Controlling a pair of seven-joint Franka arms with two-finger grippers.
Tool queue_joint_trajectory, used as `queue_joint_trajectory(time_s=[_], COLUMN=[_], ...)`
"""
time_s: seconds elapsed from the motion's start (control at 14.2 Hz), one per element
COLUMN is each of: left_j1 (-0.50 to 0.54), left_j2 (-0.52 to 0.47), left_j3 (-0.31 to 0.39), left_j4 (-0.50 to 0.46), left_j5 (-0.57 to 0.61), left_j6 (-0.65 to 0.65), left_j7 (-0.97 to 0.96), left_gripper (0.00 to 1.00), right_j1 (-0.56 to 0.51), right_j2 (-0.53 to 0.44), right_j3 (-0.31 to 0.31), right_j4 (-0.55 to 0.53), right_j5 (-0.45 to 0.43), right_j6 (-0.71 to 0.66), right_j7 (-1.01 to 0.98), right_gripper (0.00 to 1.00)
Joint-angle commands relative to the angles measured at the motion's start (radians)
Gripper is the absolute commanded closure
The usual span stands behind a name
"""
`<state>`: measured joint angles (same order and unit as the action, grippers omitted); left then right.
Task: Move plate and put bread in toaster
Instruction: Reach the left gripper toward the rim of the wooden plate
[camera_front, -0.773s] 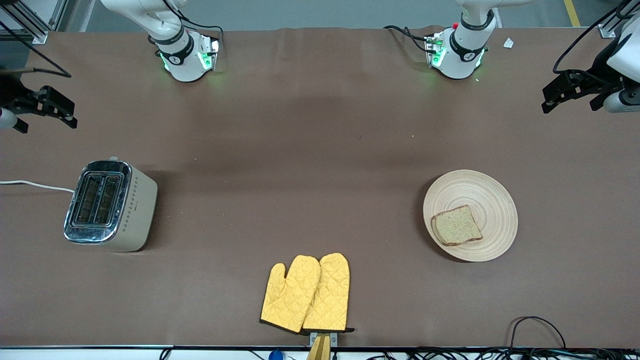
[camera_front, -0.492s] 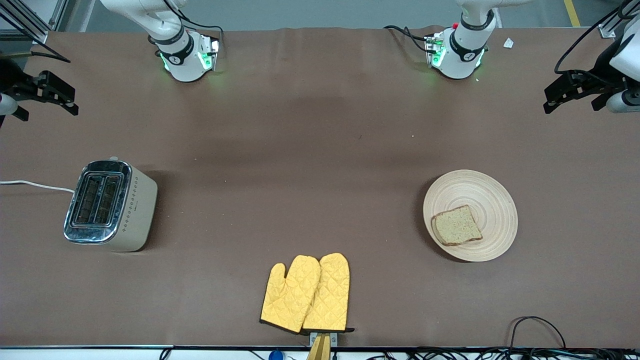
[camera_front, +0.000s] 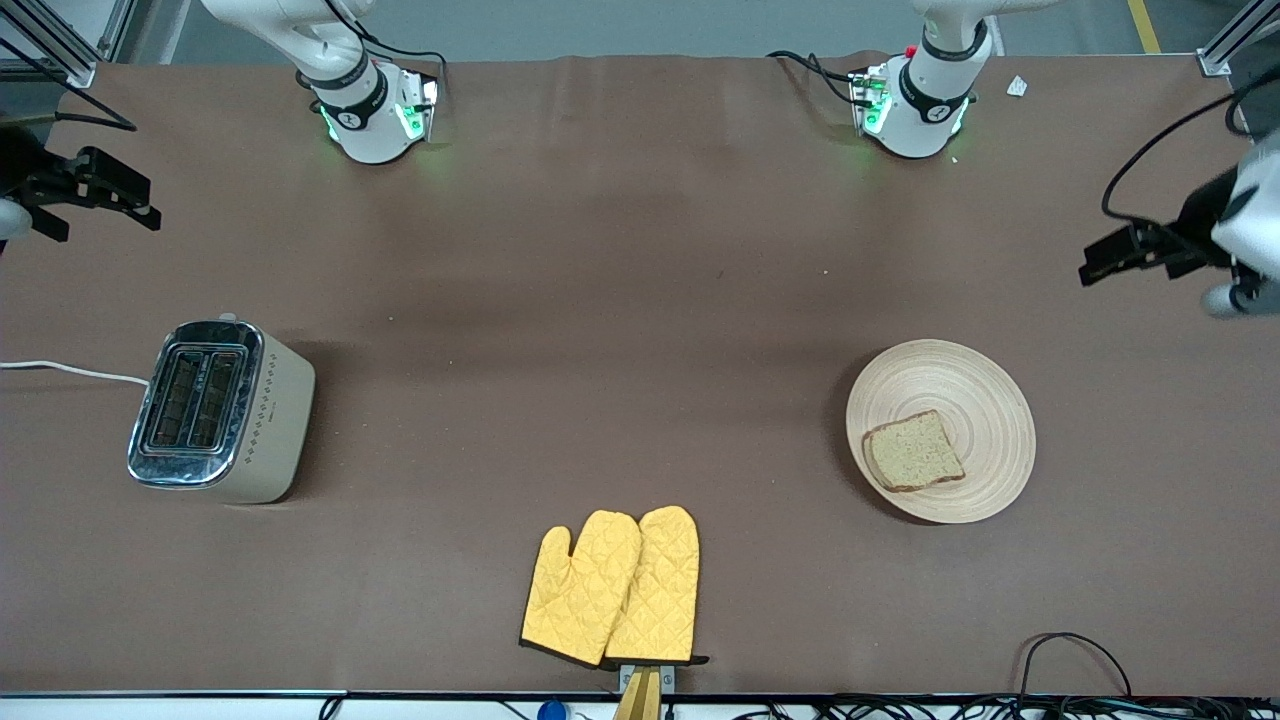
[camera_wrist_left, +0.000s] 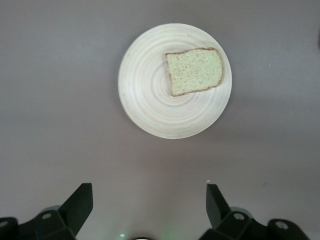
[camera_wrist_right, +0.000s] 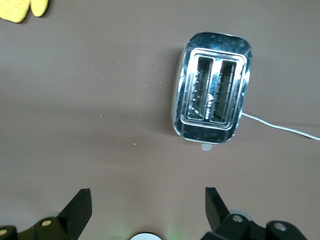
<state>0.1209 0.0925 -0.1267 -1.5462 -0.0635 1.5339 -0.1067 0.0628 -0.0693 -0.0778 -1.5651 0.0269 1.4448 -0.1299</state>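
The pale wooden plate (camera_front: 965, 388) lies toward the left arm's end of the table, with the bread slice (camera_front: 912, 452) on its nearer part. Both show in the left wrist view, plate (camera_wrist_left: 145, 90) and bread (camera_wrist_left: 194, 71). The cream toaster (camera_front: 220, 410) with chrome top stands toward the right arm's end and shows in the right wrist view (camera_wrist_right: 212, 94), slots empty. My left gripper (camera_front: 1110, 262) (camera_wrist_left: 149, 200) is open and empty, up over bare table beside the plate. My right gripper (camera_front: 110, 190) is open and empty, high over the table's end beside the toaster (camera_wrist_right: 148, 202).
A pair of yellow oven mitts (camera_front: 612, 587) lies at the table's near edge in the middle. The toaster's white cord (camera_front: 70, 371) runs off the table's end. Cables (camera_front: 1075, 660) lie at the near edge.
My left gripper has moved down toward the plate. My right gripper has shifted slightly toward the table's middle. Plate, bread and toaster have not moved.
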Motion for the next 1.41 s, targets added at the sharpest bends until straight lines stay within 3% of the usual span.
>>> queue_joint_trajectory(time_s=[0.0, 0.56, 0.91, 1.34], left_j1=[0.103, 0.373, 0.454, 0.453], left_j2=[0.125, 0.472, 0.677, 0.768], left_j3=[0.002, 0.002, 0.002, 0.002], left_j4=[0.028, 0.021, 0.026, 0.031], left_j5=[-0.132, -0.478, -0.679, -0.740], left_j6=[0.041, 0.152, 0.172, 0.215], left_j7=[0.099, 0.566, 0.863, 1.021], left_gripper=[0.00, 0.00, 0.02, 0.33], right_j1=[-0.018, -0.023, -0.031, -0.029], right_j2=[-0.010, -0.012, -0.009, -0.009], right_j3=[0.004, 0.004, 0.003, 0.004], right_j4=[-0.012, -0.015, -0.019, -0.018], right_j5=[0.030, 0.042, 0.068, 0.068], right_j6=[0.009, 0.008, 0.008, -0.011], right_j7=[-0.011, -0.008, -0.008, -0.010], right_gripper=[0.00, 0.00, 0.00, 0.00])
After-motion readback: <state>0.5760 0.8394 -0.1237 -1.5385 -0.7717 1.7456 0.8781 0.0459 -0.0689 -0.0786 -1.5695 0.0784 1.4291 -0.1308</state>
